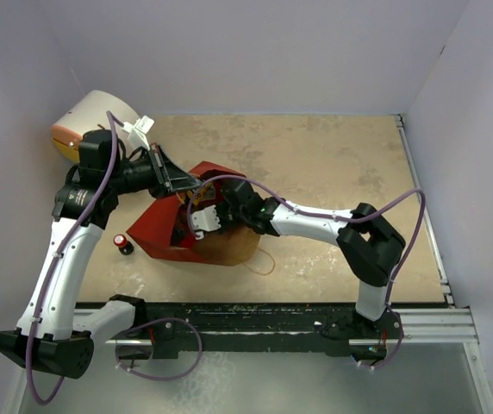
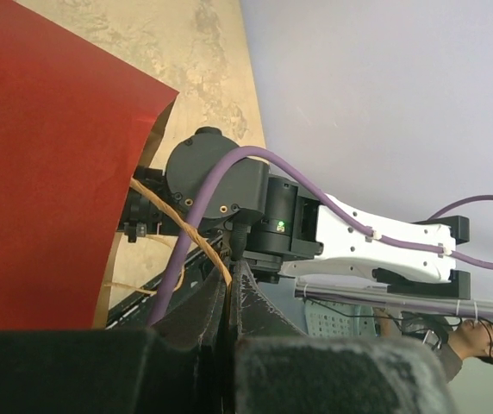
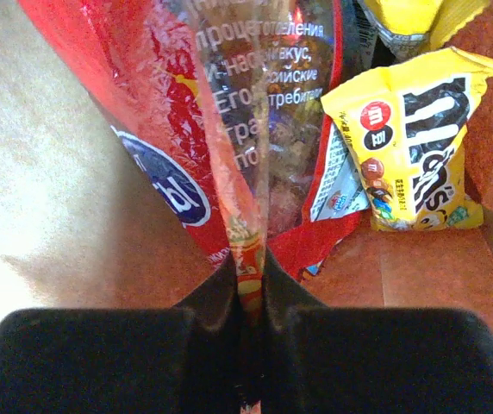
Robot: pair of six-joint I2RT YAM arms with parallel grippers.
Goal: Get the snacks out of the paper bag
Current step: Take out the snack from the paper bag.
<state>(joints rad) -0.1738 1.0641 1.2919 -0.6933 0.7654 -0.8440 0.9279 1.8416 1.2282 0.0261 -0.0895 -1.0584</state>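
Jaws on the right arm (image 1: 315,226) are pinching the seam edge of the large red-and-clear bag (image 3: 255,129), closed down almost fully with only the crinkly film between them. Jaws on the left arm (image 1: 65,250) are fully shut, apparently nipping the thin string handle (image 2: 173,216) and holding up the far-left rim of the paper bag (image 1: 156,226).

That paper bag is lying on its side on the counter (image 1: 333,155), with the right arm reaching in from the right. Just right of the gripped snack, a yellow candy packet (image 3: 414,147) is lying flat on the brown inside, close by but not caught in the grip.

To my eye the grasp is made and the pull-out is what comes next. It is calling for a slow draw back to the right through the mouth, low enough to clear the raised rim and the string.

Room is lying to the right and far side, where bare counter is showing. On the left, a small red-topped item (image 1: 124,244) is sitting just beside the paper bag, and a white drum (image 1: 91,116) is crowding the far-left corner.
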